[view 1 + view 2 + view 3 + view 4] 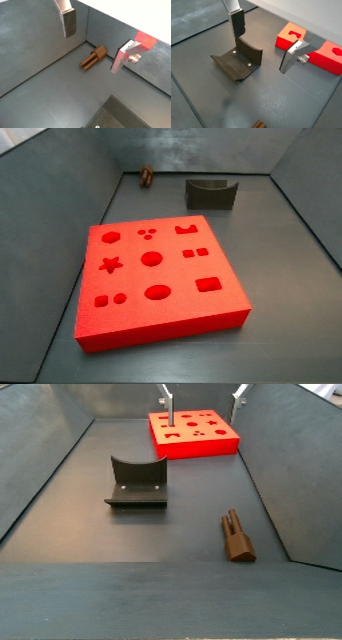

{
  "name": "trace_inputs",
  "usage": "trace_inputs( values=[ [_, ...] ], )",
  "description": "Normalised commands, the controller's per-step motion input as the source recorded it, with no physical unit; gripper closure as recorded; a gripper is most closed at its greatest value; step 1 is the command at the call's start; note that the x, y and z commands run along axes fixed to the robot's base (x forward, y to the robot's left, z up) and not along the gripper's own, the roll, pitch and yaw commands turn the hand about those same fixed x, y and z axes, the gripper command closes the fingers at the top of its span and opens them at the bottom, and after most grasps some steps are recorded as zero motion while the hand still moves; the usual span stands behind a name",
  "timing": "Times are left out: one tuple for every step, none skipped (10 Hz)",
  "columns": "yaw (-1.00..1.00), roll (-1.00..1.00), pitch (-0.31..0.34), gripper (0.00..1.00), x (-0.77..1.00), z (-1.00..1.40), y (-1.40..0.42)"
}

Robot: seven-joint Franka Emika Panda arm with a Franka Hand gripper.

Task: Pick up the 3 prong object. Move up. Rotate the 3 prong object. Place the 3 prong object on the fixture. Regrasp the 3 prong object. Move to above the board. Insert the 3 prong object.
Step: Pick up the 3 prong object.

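On the grey floor by the side wall you have the 3 prong object (237,536) lying flat — well apart from the fixture (136,482) and the board (158,278). Your fingers (69,22) hang spread wide above, gripping nothing.

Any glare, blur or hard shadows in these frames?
Wrist view: open tool over the floor, silver fingers sharp, mild sheen, top right blown out. Side view: 3 prong object tiny and soft; board saturated red, cutouts readable. Shadows soft in every view.
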Motion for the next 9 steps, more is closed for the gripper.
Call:
trace_inputs(
  values=[
    [-0.16,0.02,-0.151,0.00,-0.55,-0.33,0.33],
    [-0.17,0.03,-0.187,0.00,-0.91,-0.57,0.61],
    [-0.09,0.02,-0.153,0.00,-0.91,-0.68,0.70],
    [-0.05,0.02,-0.100,0.00,-0.52,-0.71,0.79],
    [0.00,0.00,-0.173,0.00,-0.45,-0.77,0.72],
    [0.00,-0.03,-0.140,0.00,-0.05,-0.79,0.70],
    [0.02,-0.10,-0.114,0.00,0.06,-0.74,0.67],
    [0.00,-0.08,-0.147,0.00,0.00,-0.79,0.58],
    [0.00,-0.08,-0.144,0.00,0.07,-0.79,0.53]
  ],
)
